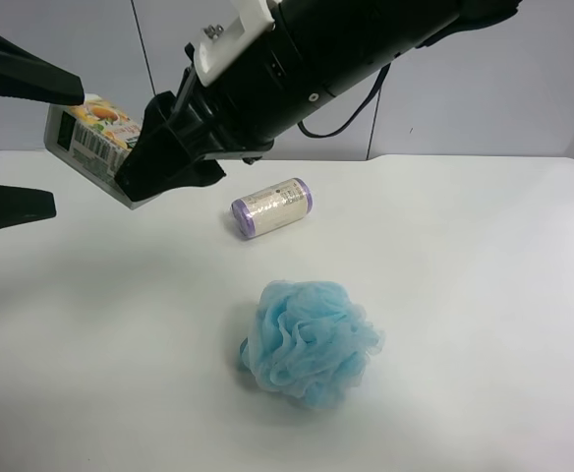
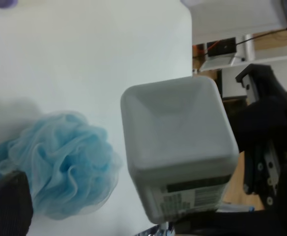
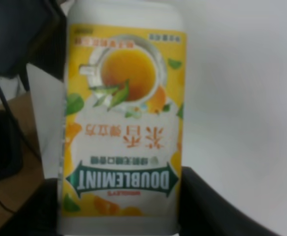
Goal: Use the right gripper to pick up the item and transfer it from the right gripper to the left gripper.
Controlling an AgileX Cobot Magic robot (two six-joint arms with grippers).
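My right gripper (image 1: 138, 165), on the thick black arm with a white part, is shut on the item (image 1: 92, 136). The item is a small white box with an orange fruit picture and a barcode, held in the air at the exterior high view's upper left. In the right wrist view the item (image 3: 124, 128) fills the middle, with black fingers (image 3: 210, 204) on both sides of its near end. My left gripper (image 1: 68, 149) is open. Its two black wedge jaws stand above and below the item's free end, the upper tip right by the item's top. The left wrist view shows the item's blank end face (image 2: 178, 147) close up.
A purple-ended cream cylinder (image 1: 272, 206) lies on the white table (image 1: 464, 295) behind a blue mesh bath sponge (image 1: 309, 339). The sponge also shows in the left wrist view (image 2: 60, 169). The table's edge and a floor with equipment show beyond the item there.
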